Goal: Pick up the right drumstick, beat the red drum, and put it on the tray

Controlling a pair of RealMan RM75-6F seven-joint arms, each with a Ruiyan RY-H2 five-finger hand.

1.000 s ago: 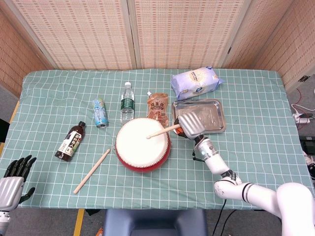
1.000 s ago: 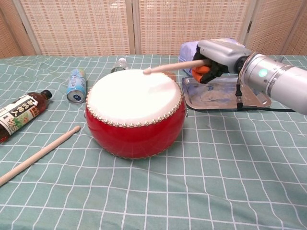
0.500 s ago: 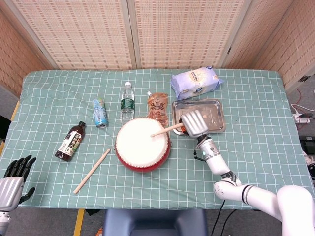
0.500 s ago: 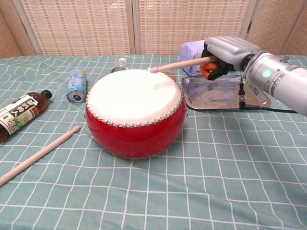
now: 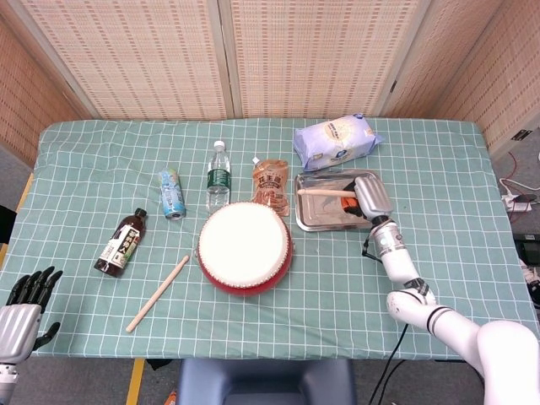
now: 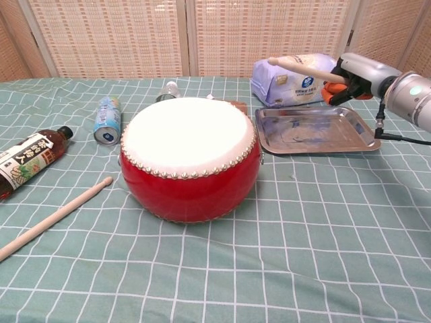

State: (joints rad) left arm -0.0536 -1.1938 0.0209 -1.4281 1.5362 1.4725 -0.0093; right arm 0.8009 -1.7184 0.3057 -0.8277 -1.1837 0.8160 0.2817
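Note:
The red drum (image 5: 245, 249) (image 6: 190, 158) with its white skin stands mid-table. To its right lies the metal tray (image 5: 316, 218) (image 6: 316, 140). My right hand (image 5: 369, 197) (image 6: 353, 74) hovers above the tray and grips a wooden drumstick (image 5: 323, 192) (image 6: 304, 68), whose tip points left over the tray, clear of the drum. A second drumstick (image 5: 158, 293) (image 6: 54, 217) lies on the cloth left of the drum. My left hand (image 5: 27, 295) hangs at the table's near-left corner, fingers apart, holding nothing.
Behind the drum lie a water bottle (image 5: 218, 176), a blue can (image 5: 172, 194) (image 6: 108, 120) and a brown snack pouch (image 5: 271, 184). A dark sauce bottle (image 5: 121, 241) (image 6: 28, 160) lies at the left. A white-blue bag (image 5: 336, 141) (image 6: 289, 82) sits behind the tray.
My right hand has swung right and away from the drum, carrying the drumstick from over the drum skin to above the tray. The left hand has not moved.

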